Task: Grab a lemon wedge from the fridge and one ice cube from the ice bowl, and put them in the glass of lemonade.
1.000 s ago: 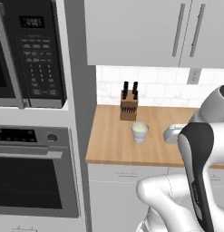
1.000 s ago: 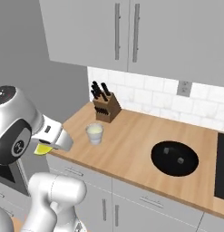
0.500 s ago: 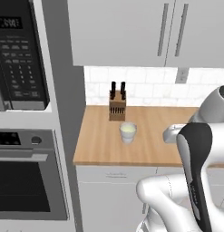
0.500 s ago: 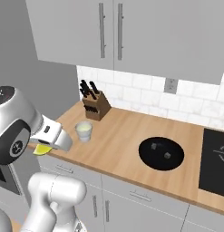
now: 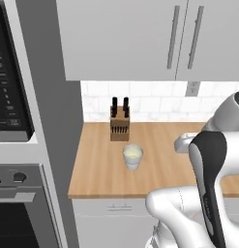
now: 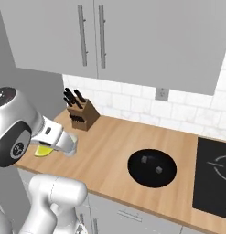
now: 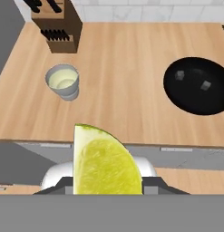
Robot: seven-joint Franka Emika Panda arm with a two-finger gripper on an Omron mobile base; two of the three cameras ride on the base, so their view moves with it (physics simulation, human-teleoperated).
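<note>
My gripper (image 7: 106,186) is shut on the lemon wedge (image 7: 104,165), a yellow-green slice that looms large at the bottom of the hand view. In the right base view the lemon wedge (image 6: 42,151) pokes out under the hand, held above the counter's front left edge. The glass of lemonade (image 5: 132,156) stands on the wooden counter in front of the knife block, ahead and left of the gripper, and the glass (image 7: 62,81) is apart from the wedge. The black ice bowl (image 7: 199,102) holds two ice cubes (image 7: 205,84). The fridge is out of view.
A wooden knife block (image 5: 119,126) stands at the back of the counter (image 5: 97,169) by the tiled wall. White upper cabinets (image 6: 100,36) hang overhead. A black cooktop (image 6: 215,180) lies at the right. The microwave and oven column (image 5: 14,145) borders the counter's left.
The whole scene has slid left in both base views, so the base has driven to the right. The bowl and cooktop have come closer. The wedge stays in the gripper.
</note>
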